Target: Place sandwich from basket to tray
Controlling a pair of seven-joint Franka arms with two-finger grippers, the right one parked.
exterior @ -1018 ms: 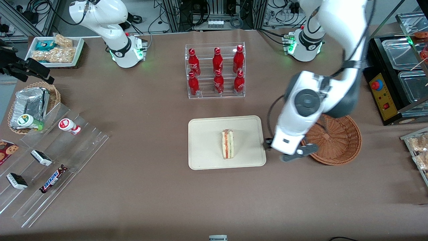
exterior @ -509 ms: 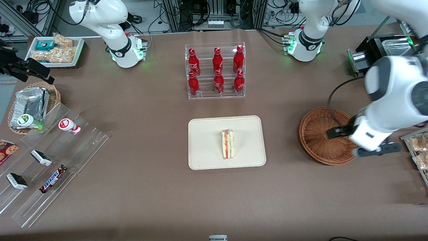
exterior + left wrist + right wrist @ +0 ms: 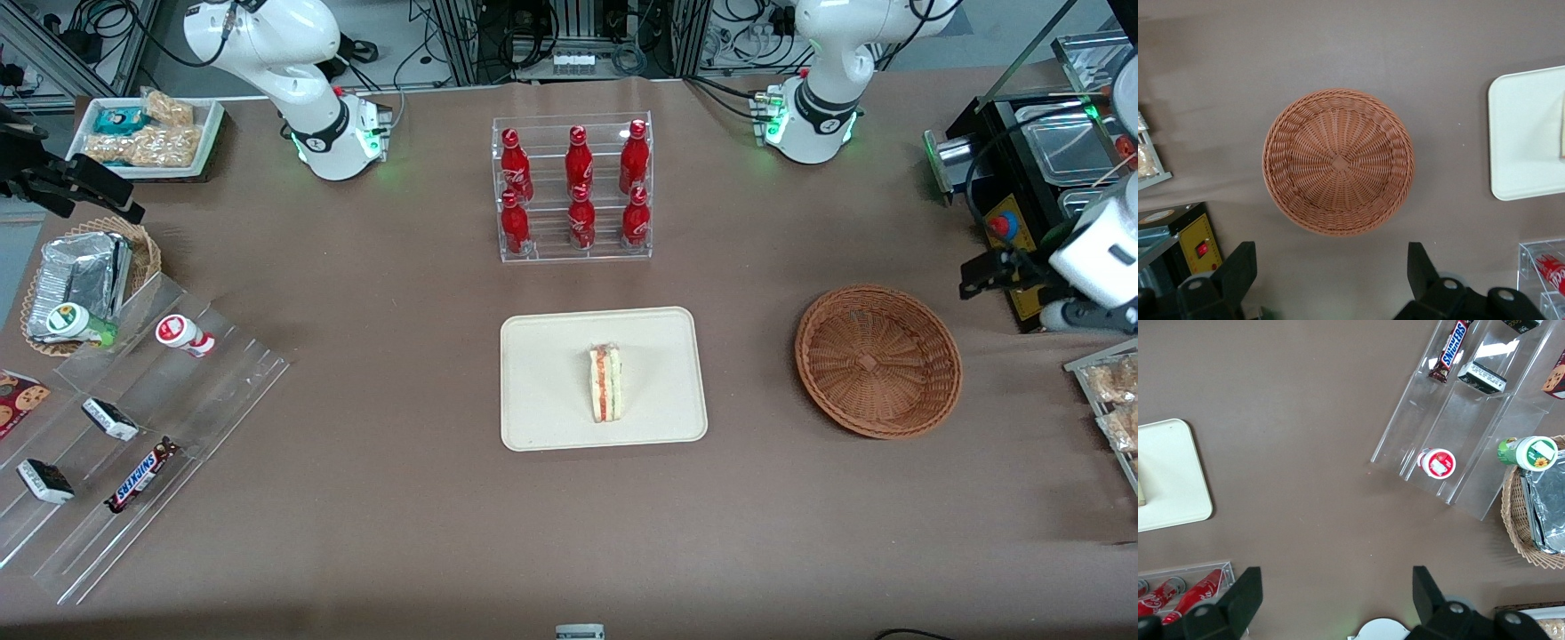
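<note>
- Lying on its side near the middle of the tray [image 3: 551,356], the sandwich [image 3: 605,383] shows its red-orange and green filling along the cut edge; it looks settled flat and clear of the low rim, so I judge the placing to be done.
- The basket [image 3: 877,360] sits bare of food, well apart from the tray, toward the working arm's end of the table; that fits a transfer already made.
- The left gripper [image 3: 1013,289] hangs high above the table near the yellow control box [image 3: 1013,258], just off the basket's rim; in the wrist view its fingers [image 3: 1238,270] stand spread wide with nothing between them.
- The sandwich lies well apart from the gripper, with the whole basket between them; this looks like a parked pose, clear of both.
- The rack of red cola bottles [image 3: 573,188] stands farther from the front camera than the tray, untouched.
</note>
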